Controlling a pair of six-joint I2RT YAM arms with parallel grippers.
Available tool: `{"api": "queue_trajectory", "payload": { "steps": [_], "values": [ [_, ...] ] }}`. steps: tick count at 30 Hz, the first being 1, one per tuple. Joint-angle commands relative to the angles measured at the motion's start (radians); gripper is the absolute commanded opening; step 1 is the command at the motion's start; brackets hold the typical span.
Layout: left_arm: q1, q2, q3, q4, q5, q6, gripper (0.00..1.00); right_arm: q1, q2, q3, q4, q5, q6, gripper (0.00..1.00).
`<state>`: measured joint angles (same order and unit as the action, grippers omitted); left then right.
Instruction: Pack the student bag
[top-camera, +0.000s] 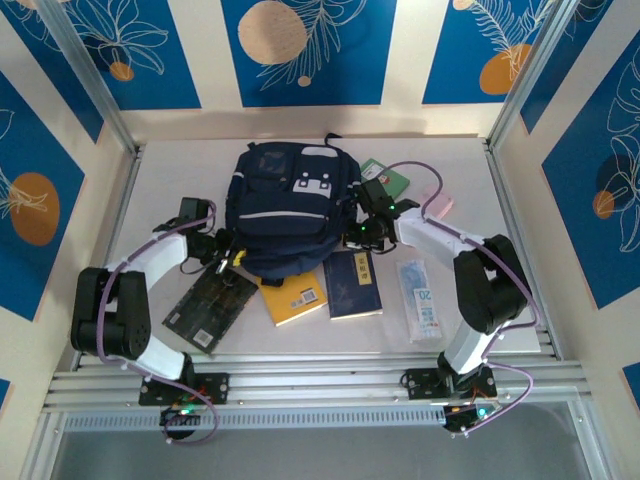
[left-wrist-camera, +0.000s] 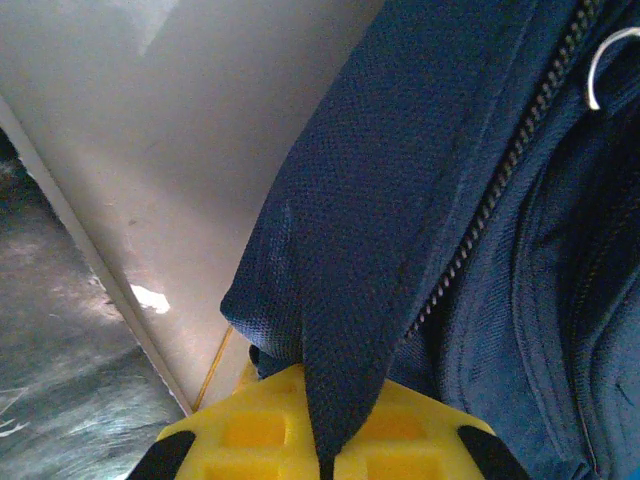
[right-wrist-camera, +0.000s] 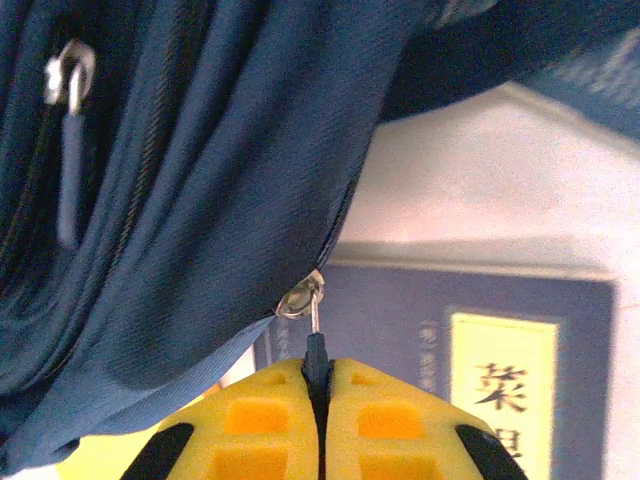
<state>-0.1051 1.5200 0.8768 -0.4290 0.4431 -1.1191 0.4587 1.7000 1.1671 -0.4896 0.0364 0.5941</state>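
Clamped shut with the left hand (left-wrist-camera: 325, 440) on a fold of coarse navy weave; pinched tight with the right hand (right-wrist-camera: 318, 385) on a slim zip pull (right-wrist-camera: 315, 352). Both on the bulky student bag (top-camera: 285, 205), mid-bench (top-camera: 160, 180) between the arms.

Overhead camera: mounted high behind both arm bases, tilted down and forward. It is far off and wide, so I get the whole white table (top-camera: 150, 200).

Left wrist camera: looks out along the yellow-fingered left gripper (left-wrist-camera: 322, 420) at the bottom of its view. It sits very near the side of the large navy-blue fabric backpack (left-wrist-camera: 400, 200), with table surface behind.

Right wrist camera: looks over the right gripper (right-wrist-camera: 318, 400), equally near, facing the backpack's dark zipper pull (right-wrist-camera: 316, 352). A dark blue book with a yellow label (right-wrist-camera: 420, 330) lies beyond.

All three views share the backpack. Overhead and right wrist share that book.
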Motion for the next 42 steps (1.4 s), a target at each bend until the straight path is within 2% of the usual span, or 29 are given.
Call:
{"api": "queue_trajectory", "payload": {
  "steps": [1, 8, 13, 18, 20, 24, 26, 32, 36, 42],
  "values": [
    [0.024, -0.027, 0.028, -0.023, -0.031, 0.019, 0.00, -0.077, 0.042, 0.033, 0.022, 0.039, 0.037, 0.00],
    [0.024, -0.028, 0.024, -0.020, -0.020, 0.030, 0.00, -0.163, 0.148, 0.137, 0.049, -0.058, 0.034, 0.00],
    [0.020, -0.036, 0.038, -0.006, 0.003, 0.051, 0.00, -0.170, 0.166, 0.207, 0.042, -0.110, 0.000, 0.03],
    [0.020, -0.045, 0.038, 0.109, 0.139, 0.063, 0.00, -0.139, 0.175, 0.289, 0.049, -0.175, -0.022, 0.09],
    [0.019, -0.075, 0.042, 0.125, 0.160, 0.082, 0.00, -0.119, 0.203, 0.352, 0.033, -0.206, -0.030, 0.11],
    [0.019, -0.173, 0.052, 0.119, 0.140, 0.128, 0.00, -0.081, 0.276, 0.484, -0.006, -0.244, -0.047, 0.13],
    [0.009, -0.217, 0.052, 0.117, 0.134, 0.148, 0.03, -0.070, 0.311, 0.537, -0.017, -0.261, -0.046, 0.14],
    [-0.071, -0.287, 0.038, 0.081, 0.093, 0.205, 0.07, -0.068, 0.415, 0.665, -0.032, -0.360, -0.044, 0.16],
    [-0.117, -0.301, 0.016, 0.078, 0.048, 0.217, 0.08, -0.052, 0.508, 0.794, -0.081, -0.418, -0.058, 0.21],
    [-0.133, -0.269, 0.020, 0.107, 0.029, 0.205, 0.10, 0.012, 0.670, 1.026, -0.170, -0.439, -0.061, 0.32]
  ]
}}
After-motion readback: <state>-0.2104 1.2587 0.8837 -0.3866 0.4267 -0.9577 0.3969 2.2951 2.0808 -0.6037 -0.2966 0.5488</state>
